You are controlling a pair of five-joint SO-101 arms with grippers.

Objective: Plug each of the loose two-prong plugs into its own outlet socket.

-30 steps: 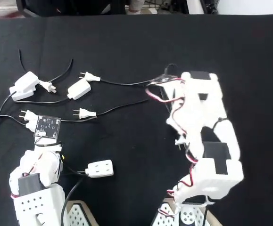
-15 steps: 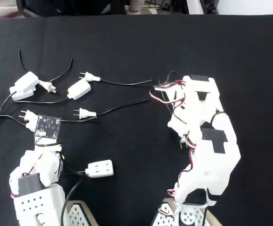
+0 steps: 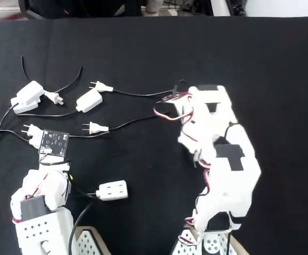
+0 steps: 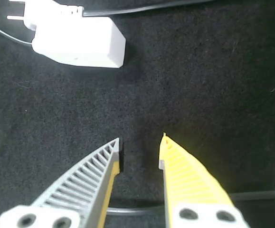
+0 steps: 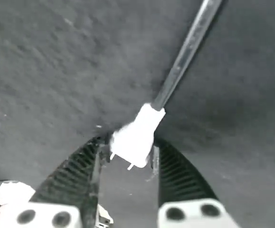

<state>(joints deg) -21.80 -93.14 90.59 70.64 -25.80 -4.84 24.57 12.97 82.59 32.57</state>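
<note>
My right gripper (image 5: 130, 142) is shut on a white two-prong plug (image 5: 136, 135), held down at the black table with its black cord (image 5: 187, 52) trailing away. In the high view the right arm (image 3: 220, 154) stands at centre right and covers its gripper. Loose plugs (image 3: 100, 86) (image 3: 94, 127) lie at left centre, and another plug (image 3: 52, 97) lies beside a white socket block (image 3: 28, 94). A second socket block (image 3: 89, 101) lies near them. A white outlet (image 3: 113, 190) sits at the lower left beside the left arm (image 3: 42, 196). My left gripper (image 4: 139, 142) hangs open over bare table near a white block (image 4: 75, 40).
Black cords (image 3: 138, 94) cross the left half of the black table (image 3: 271, 64). A further plug (image 3: 28, 130) lies at the left arm's camera board (image 3: 53, 142). People's legs and chair bases stand beyond the far edge.
The right arm has swung to the left, toward the table's middle, carrying the plug and dragging its cord. The left arm has stayed still.
</note>
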